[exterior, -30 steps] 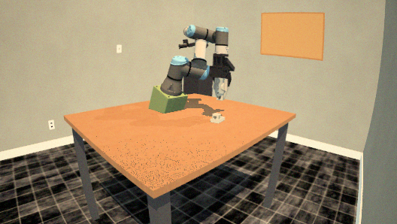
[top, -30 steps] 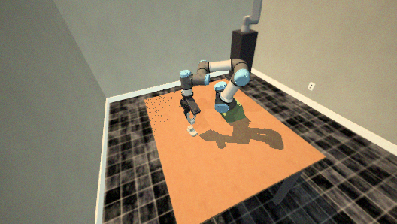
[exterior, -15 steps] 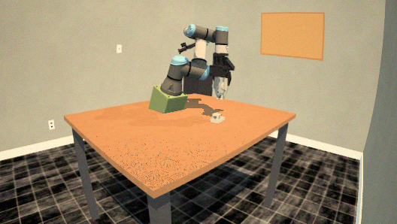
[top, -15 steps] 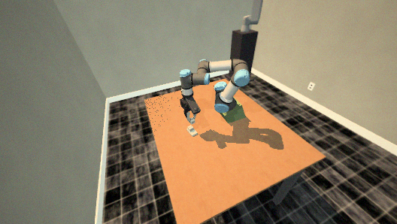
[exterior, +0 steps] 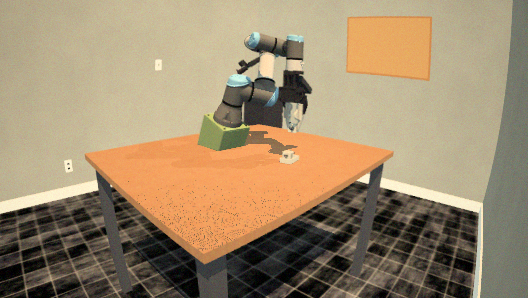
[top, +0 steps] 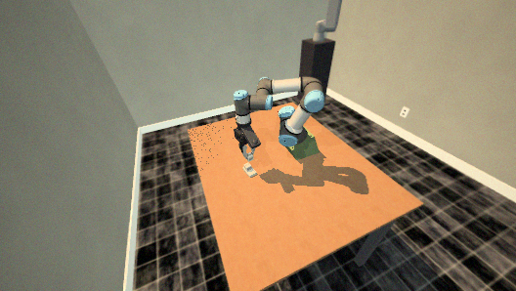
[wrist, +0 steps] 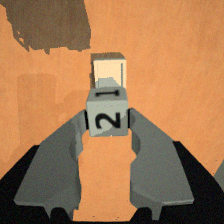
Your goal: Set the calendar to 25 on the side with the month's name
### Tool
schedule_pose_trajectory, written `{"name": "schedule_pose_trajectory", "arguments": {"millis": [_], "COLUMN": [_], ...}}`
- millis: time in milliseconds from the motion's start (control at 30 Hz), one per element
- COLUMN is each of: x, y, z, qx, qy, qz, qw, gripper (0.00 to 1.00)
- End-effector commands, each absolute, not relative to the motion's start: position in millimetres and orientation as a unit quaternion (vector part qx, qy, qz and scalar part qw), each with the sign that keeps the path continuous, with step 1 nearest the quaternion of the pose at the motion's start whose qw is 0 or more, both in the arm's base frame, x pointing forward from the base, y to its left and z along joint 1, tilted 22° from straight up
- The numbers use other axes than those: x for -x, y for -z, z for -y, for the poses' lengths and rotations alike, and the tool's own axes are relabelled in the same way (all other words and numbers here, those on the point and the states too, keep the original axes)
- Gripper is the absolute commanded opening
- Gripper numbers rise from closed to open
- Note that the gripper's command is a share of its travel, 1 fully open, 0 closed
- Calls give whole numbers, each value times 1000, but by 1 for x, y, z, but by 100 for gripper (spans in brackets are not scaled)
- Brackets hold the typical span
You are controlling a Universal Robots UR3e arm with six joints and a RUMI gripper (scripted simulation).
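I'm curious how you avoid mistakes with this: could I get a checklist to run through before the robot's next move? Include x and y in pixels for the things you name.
1. Cube (wrist: 107, 117) gripped between both fingers of the gripper (top: 250, 157) (exterior: 292, 129) (wrist: 108, 110): ok.
2. Held cube lifted clear of the table (top: 274, 234) (exterior: 165, 175): ok.
3. Digit 2 upright on the calendar's month side: cannot tell; that side isn't readable.
4. Both cubes flat in the tray (top: 252, 175) (exterior: 289, 161): not ok, one is in the gripper.
5. Gripper let go and moved clear: not ok, still to do.
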State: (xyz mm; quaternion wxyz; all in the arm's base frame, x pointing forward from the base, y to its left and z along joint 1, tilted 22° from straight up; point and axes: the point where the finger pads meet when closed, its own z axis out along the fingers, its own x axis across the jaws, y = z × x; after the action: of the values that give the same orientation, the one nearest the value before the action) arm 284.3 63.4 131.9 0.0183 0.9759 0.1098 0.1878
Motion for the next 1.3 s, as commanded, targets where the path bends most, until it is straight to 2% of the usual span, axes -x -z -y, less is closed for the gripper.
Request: {"name": "schedule_pose_trajectory", "arguments": {"millis": [0, 800, 1267], "x": [-285, -283, -282], "y": [-132, -131, -129], "z": [-63, -56, -44], "qx": [-975, -955, -906], "qy": [-189, -184, -174], "qz": [-117, -227, -381], "qw": [20, 41, 71], "gripper": [11, 11, 11]}}
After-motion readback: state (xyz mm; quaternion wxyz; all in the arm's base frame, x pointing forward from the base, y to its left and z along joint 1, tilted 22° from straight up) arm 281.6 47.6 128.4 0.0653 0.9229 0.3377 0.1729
